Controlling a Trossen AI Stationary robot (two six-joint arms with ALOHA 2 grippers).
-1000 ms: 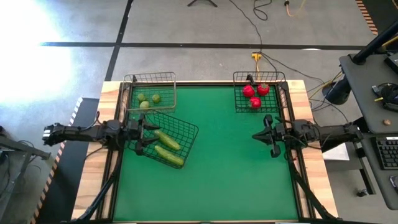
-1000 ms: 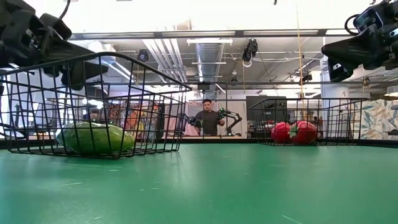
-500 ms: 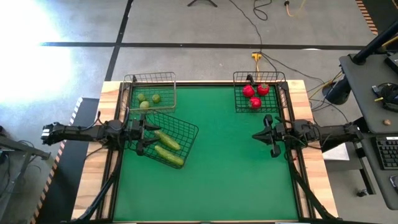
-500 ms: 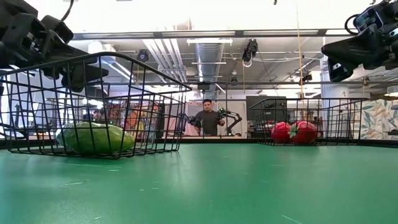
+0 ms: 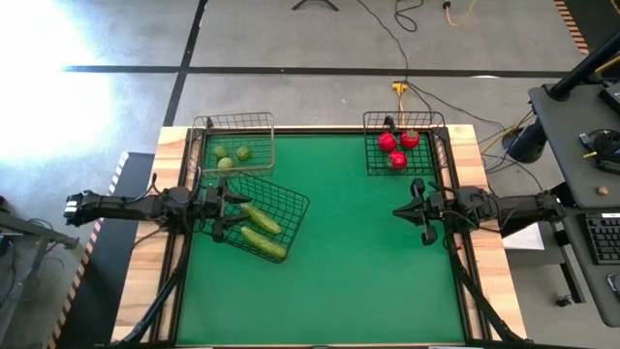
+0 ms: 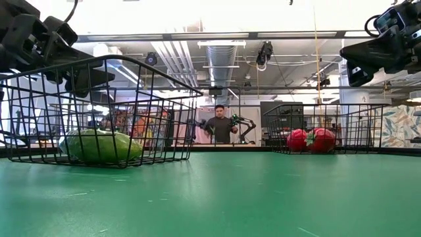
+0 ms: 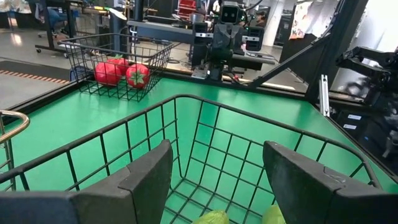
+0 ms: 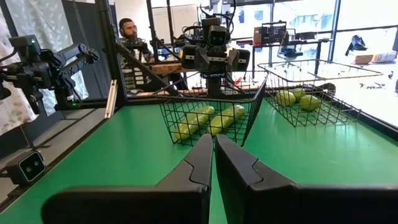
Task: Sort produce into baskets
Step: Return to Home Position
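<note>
Hovering over the left corner of a black wire basket [image 5: 288, 213], the left gripper [image 5: 221, 209] was held with its fingers spread wide and nothing caught between them. Behind it, at the far left corner of the green table [image 5: 358, 281], a tan wire basket [image 5: 254, 136] was set square to the table edge. Three small, round, yellow-green limes [image 5: 225, 164] were gathered close together in its left half. The black wire basket was turned at an angle to the table edge. Two long light-green cucumbers [image 5: 263, 219] were laid in it side by side, their long axes parallel and slanted from far left to near right. At the far right corner a second black basket [image 5: 426, 155] was placed, with three red tomatoes [image 5: 397, 160] with green tops bunched inside. In front of that basket, by the table's right edge, the right gripper [image 5: 397, 210] was pointed toward the table's middle, its fingers pressed together and nothing gripped.
</note>
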